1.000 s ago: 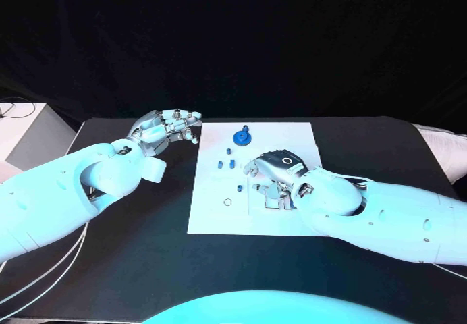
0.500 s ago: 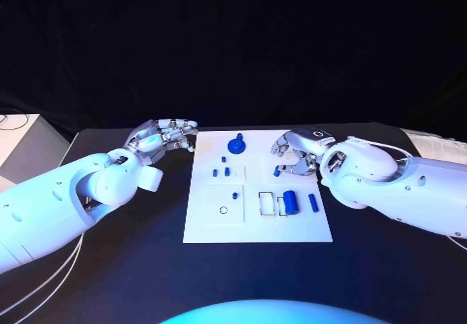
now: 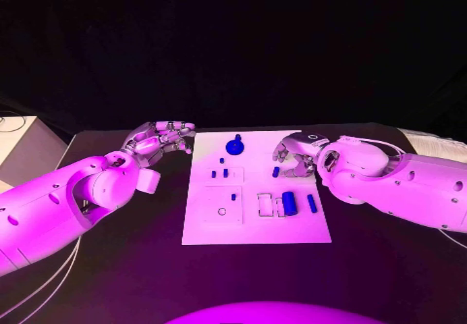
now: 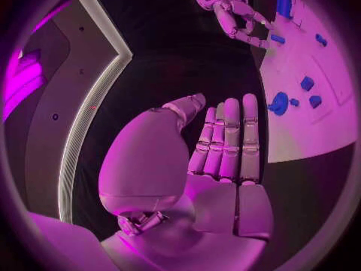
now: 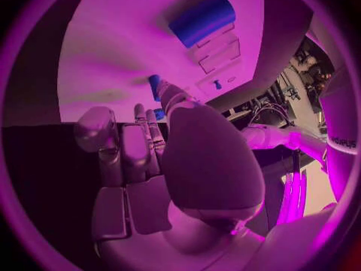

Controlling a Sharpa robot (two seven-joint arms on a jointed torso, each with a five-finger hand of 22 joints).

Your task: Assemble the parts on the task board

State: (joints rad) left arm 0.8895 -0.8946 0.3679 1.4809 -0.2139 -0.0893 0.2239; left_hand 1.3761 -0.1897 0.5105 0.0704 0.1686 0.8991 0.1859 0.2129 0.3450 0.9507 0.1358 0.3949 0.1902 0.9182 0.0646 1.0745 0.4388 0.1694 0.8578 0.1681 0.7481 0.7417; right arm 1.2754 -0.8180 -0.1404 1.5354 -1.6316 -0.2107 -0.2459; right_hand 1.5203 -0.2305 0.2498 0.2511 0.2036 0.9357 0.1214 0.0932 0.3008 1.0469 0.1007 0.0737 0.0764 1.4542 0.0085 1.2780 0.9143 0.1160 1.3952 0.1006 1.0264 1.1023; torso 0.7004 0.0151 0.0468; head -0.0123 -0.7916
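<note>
Task board [image 3: 255,228] at frame centre, large blue cylinder [image 3: 289,202] now seated lower right, small blue part [image 3: 277,171] apparently pinched by right hand [image 3: 297,156] newly moved to upper right edge; left hand [image 3: 160,140] unchanged upper left, fingers together, empty.

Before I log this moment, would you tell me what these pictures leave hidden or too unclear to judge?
- Right hand: whether its fingers pinch the small blue part or only touch it; the thumb covers the contact in the right wrist view.
- Small parts on the task board: too small in the head view to tell lying from standing.
</note>
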